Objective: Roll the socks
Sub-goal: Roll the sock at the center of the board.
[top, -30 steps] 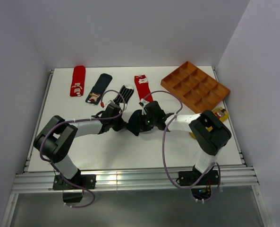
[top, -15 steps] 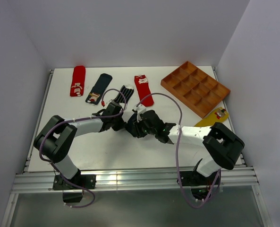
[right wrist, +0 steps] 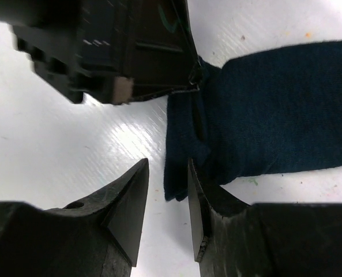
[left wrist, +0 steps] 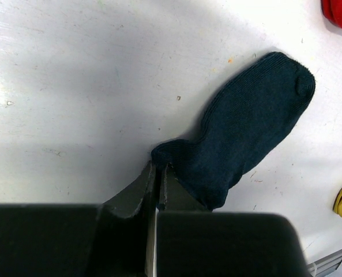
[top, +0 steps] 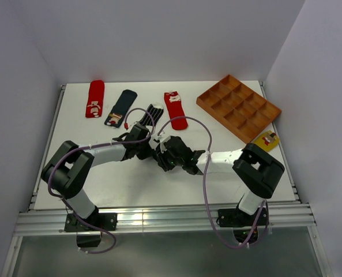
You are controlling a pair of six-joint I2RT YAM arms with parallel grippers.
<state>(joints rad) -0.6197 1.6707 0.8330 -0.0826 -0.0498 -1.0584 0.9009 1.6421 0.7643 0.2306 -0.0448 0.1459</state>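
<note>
A plain navy sock (left wrist: 251,127) lies flat on the white table, toe pointing away in the left wrist view. My left gripper (left wrist: 157,172) is shut on the edge of its cuff. In the top view the left gripper (top: 149,151) meets my right gripper (top: 162,157) at mid-table, and the right hand hides most of the sock. The right gripper (right wrist: 166,164) is open, its fingers straddling the lower corner of the navy sock's (right wrist: 274,109) cuff. The left gripper's fingertips (right wrist: 195,79) pinch the cuff just above.
Along the back lie a red sock (top: 94,98), a navy sock with a patch (top: 120,107), a striped sock (top: 152,114) and a second red sock (top: 175,109). A mustard yellow sock (top: 265,140) lies right. A wooden compartment tray (top: 238,107) stands back right.
The right gripper has turned at the sock's cuff, with its jaws wider. The left gripper has kept its hold and place.
</note>
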